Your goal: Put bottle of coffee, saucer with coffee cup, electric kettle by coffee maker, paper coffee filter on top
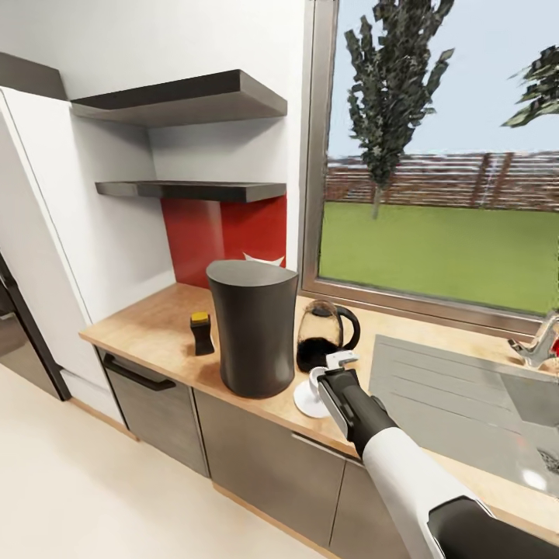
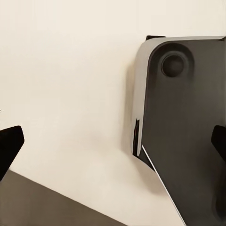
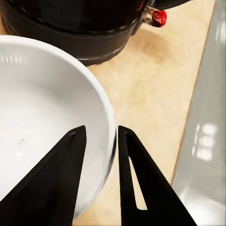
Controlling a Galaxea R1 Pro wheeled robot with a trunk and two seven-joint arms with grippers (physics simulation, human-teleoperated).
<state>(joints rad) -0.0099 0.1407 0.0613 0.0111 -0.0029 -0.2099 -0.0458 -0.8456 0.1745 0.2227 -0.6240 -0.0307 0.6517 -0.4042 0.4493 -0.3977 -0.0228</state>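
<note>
On the counter (image 1: 155,330), near its front edge: a white cup (image 1: 317,380) standing on a white saucer (image 1: 307,400), just right of the tall grey coffee maker (image 1: 252,326). Right gripper (image 1: 341,363): jaws pinching the cup's rim, one finger (image 3: 61,174) inside the bowl, the other outside against the wall, as the right wrist view shows with the cup (image 3: 47,122) close up. Right arm: reaching forward and left from the lower right of the head view, white forearm, black wrist, gripper angled down onto the cup.

Kettle (image 1: 322,335): dark glass, upright, directly behind the cup and just right of the coffee maker; its black base (image 3: 70,35) and red switch (image 3: 159,17) appear in the right wrist view. Coffee bottle (image 1: 202,332): yellow cap, upright on the counter, left of the coffee maker. Two black wall shelves (image 1: 186,97) above. Sink drainer (image 1: 450,388) to the right.

Left gripper: dark finger tips at the edges of the left wrist view, spread wide apart, holding nothing.
</note>
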